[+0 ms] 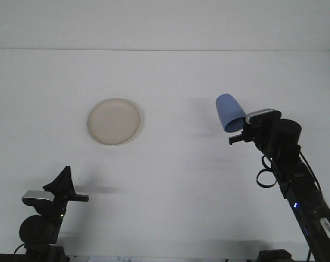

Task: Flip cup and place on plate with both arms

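Cup (229,112): blue, tilted, held above the white table (175,180) on the right side, well apart from the plate.
Right gripper (240,131): closed on the cup's lower end.
Plate (114,121): cream, round, lying flat on the table at left of centre.
Left gripper (65,184): low at the front left, holding nothing; its fingers are shut.

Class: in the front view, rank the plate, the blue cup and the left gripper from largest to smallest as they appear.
1. plate, clearly the widest.
2. and 3. left gripper, then blue cup: the cup looks clearly smaller. The gripper sits nearer the camera.
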Robot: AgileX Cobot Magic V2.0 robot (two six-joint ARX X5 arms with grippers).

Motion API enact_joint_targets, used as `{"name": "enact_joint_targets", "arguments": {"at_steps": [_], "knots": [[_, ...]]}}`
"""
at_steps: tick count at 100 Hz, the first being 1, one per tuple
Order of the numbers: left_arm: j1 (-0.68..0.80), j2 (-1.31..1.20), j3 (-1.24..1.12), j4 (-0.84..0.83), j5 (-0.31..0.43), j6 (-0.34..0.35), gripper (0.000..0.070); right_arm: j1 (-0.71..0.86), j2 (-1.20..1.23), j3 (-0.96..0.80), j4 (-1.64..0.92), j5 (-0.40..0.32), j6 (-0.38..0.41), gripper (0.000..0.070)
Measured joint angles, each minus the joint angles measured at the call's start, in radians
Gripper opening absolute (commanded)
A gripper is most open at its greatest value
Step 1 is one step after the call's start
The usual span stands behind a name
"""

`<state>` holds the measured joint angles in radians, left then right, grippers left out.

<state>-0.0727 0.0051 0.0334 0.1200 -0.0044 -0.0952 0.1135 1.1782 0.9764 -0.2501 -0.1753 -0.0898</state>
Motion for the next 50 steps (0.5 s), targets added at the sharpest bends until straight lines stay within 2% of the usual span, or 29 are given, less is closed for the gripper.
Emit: {"name": "enact_joint_targets", "arguments": {"at_steps": [17, 28, 40, 50], "knots": [[0.0, 0.0, 0.0, 0.0, 0.0, 0.0, 0.0012, 0.217, 0.021, 0.288, -0.529, 0.09, -0.01, 0.0], [0.0, 0.0, 0.0, 0.0, 0.0, 0.0, 0.0012, 0.357, 0.063, 0.424, -0.755, 0.168, -0.011, 0.0], [0.0, 0.0, 0.0, 0.0, 0.0, 0.0, 0.0012, 0.49, 0.11, 0.497, -0.924, 0.242, -0.008, 0.0], [0.0, 0.0, 0.0, 0.0, 0.0, 0.0, 0.0012, 0.569, 0.167, 0.498, -1.055, 0.25, 0.001, 0.0]]}}
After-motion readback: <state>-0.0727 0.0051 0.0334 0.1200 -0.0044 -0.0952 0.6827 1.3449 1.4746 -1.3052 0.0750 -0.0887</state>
